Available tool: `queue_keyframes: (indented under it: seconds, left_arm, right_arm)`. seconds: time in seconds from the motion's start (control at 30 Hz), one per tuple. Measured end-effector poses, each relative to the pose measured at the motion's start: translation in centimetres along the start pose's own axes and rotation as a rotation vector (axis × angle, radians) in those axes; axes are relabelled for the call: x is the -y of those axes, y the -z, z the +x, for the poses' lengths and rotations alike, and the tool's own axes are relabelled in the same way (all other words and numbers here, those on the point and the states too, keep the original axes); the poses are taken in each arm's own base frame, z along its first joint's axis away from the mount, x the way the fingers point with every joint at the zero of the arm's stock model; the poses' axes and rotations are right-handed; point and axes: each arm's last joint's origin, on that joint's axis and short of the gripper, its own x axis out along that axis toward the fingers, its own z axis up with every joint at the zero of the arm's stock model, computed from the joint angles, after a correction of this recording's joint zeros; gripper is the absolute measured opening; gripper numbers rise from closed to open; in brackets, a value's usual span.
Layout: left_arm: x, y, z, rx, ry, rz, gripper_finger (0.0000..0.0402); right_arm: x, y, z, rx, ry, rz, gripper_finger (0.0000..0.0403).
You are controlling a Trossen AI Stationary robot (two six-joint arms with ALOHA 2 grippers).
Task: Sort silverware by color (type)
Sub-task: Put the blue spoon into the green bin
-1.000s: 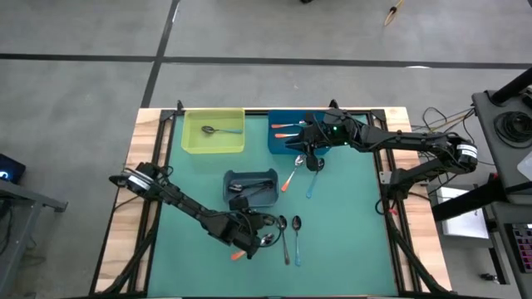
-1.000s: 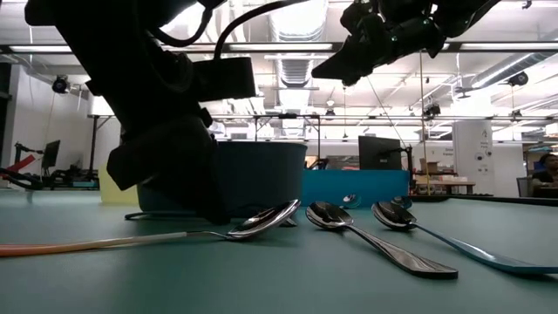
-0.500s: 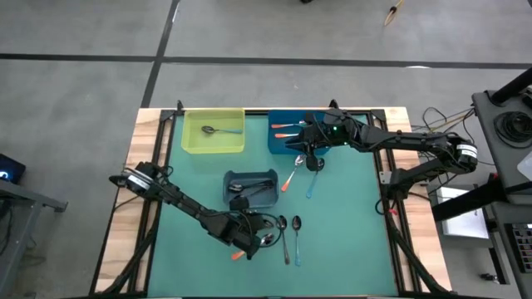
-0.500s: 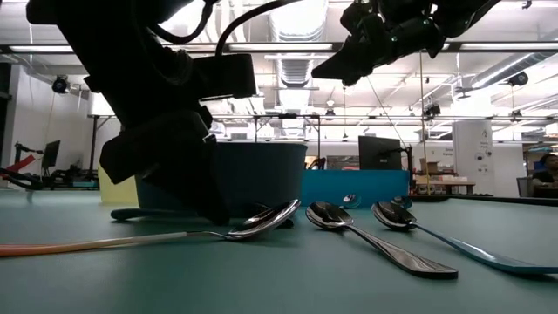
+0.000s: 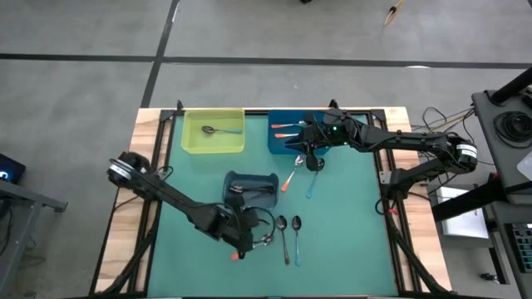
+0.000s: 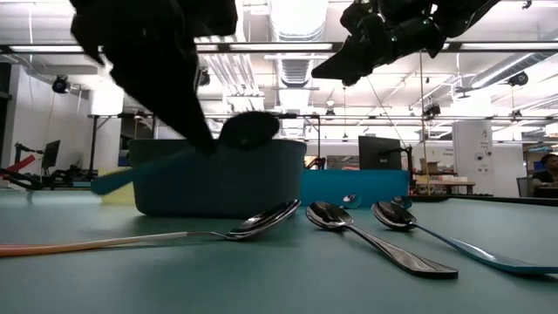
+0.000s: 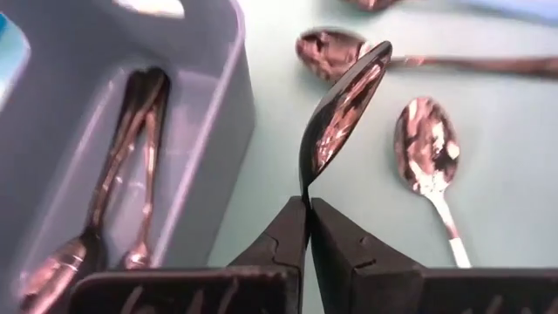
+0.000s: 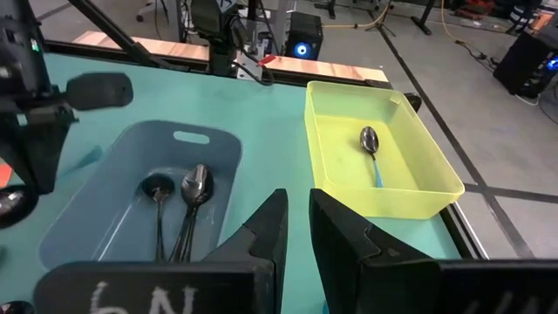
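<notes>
Left gripper [image 7: 307, 202]: fingers pressed together on the neck of a shiny metal spoon, just below the bowl [image 7: 342, 102], held lifted off the green table mat [image 5: 349, 224], just beside the grey-blue plastic bin [image 5: 252, 179]; handle not visible in the left wrist view.
Right gripper [image 8: 295, 228]: raised above the mat near the dark blue bin [image 5: 278, 139]; fingers close with a narrow gap, nothing between them.
Grey-blue bin contents: three all-dark metal spoons [image 7: 131, 174] lying lengthwise, two of them overlapping.
Yellow-green plastic bin [image 8: 336, 166]: one light-blue-handled spoon [image 8: 371, 148] inside.
Dark blue bin: orange-handled spoons [image 5: 281, 126] inside; count unclear.
Mat, by the right gripper: an orange-handled spoon [image 5: 291, 177] and a light-blue-handled spoon [image 5: 312, 179], near each other.
Mat, front: an orange-handled spoon [image 6: 157, 236], an all-metal spoon [image 6: 370, 239], a light-blue-handled spoon [image 6: 453, 239], bowls close together, handles fanning apart.
</notes>
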Motion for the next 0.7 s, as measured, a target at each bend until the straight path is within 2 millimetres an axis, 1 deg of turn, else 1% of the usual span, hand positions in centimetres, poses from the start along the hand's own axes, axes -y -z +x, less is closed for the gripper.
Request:
queue_keyframes:
  seconds: [0.1,0.17,0.33,0.4,0.5,0.7]
  left_arm:
    - [-0.3,-0.5,-1.2,0.03,0.013,0.005,0.0001]
    - [-0.8,-1.0,-2.3,0.076,0.008,-0.007,0.0001]
    - [-2.5,-3.1,-6.1,0.289,-0.062,-0.026,0.0001]
    - [-3.5,-4.0,-7.5,0.386,-0.101,-0.044,0.0001]
    - [-5.3,-5.3,-9.0,0.477,-0.157,-0.046,0.0001]
    - [-9.3,-8.2,-10.4,0.612,-0.271,-0.038,0.0]
  right_arm:
    - [0.0,0.0,0.0,0.0,0.0,0.0,0.0043]
    - [0.0,0.0,0.0,0.001,0.0,0.0,0.0043]
    - [0.0,-0.2,0.0,0.018,0.004,-0.006,0.0043]
    - [0.0,-0.3,0.0,0.031,0.006,-0.003,0.0043]
    - [0.0,-0.4,0.0,0.037,0.004,-0.006,0.0043]
    - [-0.1,-0.5,0.1,0.045,0.002,-0.01,0.0043]
